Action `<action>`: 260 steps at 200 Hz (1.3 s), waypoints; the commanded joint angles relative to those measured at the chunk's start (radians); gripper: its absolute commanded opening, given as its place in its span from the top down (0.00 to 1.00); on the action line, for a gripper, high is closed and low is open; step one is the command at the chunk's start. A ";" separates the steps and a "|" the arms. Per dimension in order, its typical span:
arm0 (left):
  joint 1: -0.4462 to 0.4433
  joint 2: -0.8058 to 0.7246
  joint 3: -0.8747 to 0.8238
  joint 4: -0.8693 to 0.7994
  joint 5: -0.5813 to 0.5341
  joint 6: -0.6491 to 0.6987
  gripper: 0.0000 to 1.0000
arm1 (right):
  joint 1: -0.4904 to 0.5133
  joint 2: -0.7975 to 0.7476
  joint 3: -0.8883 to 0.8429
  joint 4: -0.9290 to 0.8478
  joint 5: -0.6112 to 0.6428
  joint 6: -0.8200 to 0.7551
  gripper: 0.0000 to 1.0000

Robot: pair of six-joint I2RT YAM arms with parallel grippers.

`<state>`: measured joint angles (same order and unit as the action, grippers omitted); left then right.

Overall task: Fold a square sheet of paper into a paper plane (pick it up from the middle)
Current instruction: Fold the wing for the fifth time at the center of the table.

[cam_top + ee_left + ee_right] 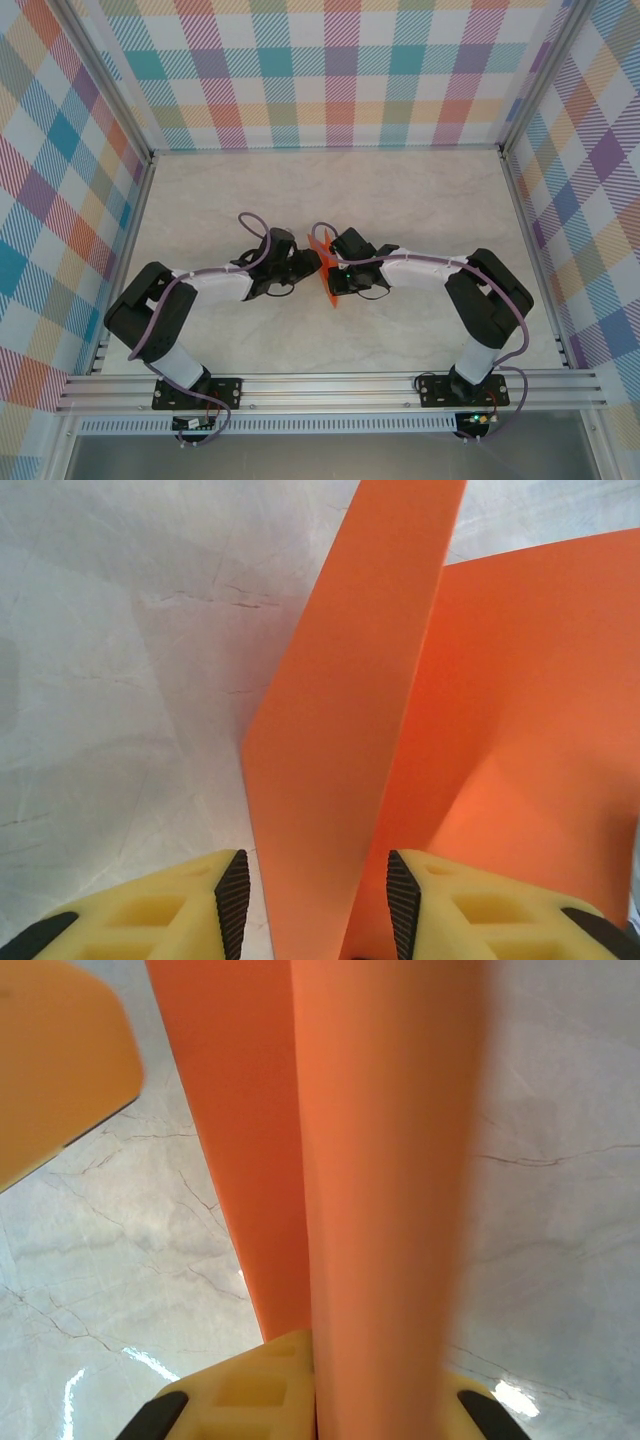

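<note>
My two arms meet at the middle of the marble-look table (420, 200), and the square sheet of paper (322, 264) stands up on edge between them, a thin orange strip from overhead that runs roughly from 11 o'clock to 5 o'clock. My left gripper (304, 266) sits at the paper's 9 o'clock and my right gripper (336, 272) at its 3 o'clock, both close against it. Through my left wrist camera, the sheet (340, 730) is bent into two panels: a tall one rising toward 12 o'clock and a broader one spreading away toward 3 o'clock, meeting along a crease. The tall panel drops down between the fingers of my left gripper (315, 905), which are parted. A sliver of table shows between the black pad at 7 o'clock and the paper's edge, so I am not pinching anything there. The pad at 5 o'clock lies right against the orange, though I cannot tell whether it presses. Through my right wrist camera, the paper (380, 1160) climbs from 6 o'clock to 12 o'clock, blurred from closeness, and my right gripper (375, 1405) is closed on its lower edge, yellow fingers tight against both faces. A blurred yellow shape (50, 1060) that I cannot make out sits at 10 o'clock. Plaid walls (340, 70) ring the table.
</note>
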<state>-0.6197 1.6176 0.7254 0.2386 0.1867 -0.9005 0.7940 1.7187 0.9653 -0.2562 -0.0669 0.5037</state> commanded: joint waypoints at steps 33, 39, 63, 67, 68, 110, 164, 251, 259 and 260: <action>-0.005 0.056 0.086 -0.002 0.009 0.021 0.53 | 0.007 0.000 0.030 -0.025 0.009 -0.031 0.91; -0.004 0.059 0.091 -0.016 0.000 0.024 0.53 | 0.007 0.000 0.030 -0.026 0.009 -0.033 0.91; -0.004 0.079 0.112 -0.065 -0.033 0.038 0.59 | 0.007 -0.001 0.032 -0.028 0.014 -0.037 0.92; -0.005 0.082 0.112 -0.071 -0.036 0.040 0.60 | 0.007 -0.003 0.032 -0.029 0.015 -0.037 0.92; -0.005 0.083 0.113 -0.072 -0.038 0.040 0.61 | 0.007 -0.004 0.032 -0.029 0.016 -0.038 0.92; -0.005 0.086 0.113 -0.048 -0.018 0.026 0.76 | 0.007 -0.022 0.054 -0.074 0.074 -0.068 0.92; -0.004 0.029 0.066 0.030 -0.005 -0.007 0.81 | 0.007 -0.063 0.086 -0.129 0.157 -0.177 0.94; -0.002 0.049 -0.025 0.060 -0.053 -0.035 0.79 | 0.096 0.028 0.143 -0.162 0.276 -0.265 0.97; -0.001 0.048 -0.032 0.058 -0.055 -0.035 0.80 | 0.102 0.039 0.150 -0.161 0.266 -0.261 0.97; -0.001 0.048 -0.033 0.058 -0.056 -0.034 0.80 | 0.103 0.041 0.150 -0.161 0.264 -0.261 0.97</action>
<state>-0.6197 1.6760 0.7185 0.2810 0.1574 -0.9279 0.8753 1.7210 1.0813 -0.3916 0.1783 0.2680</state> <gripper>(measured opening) 0.206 0.050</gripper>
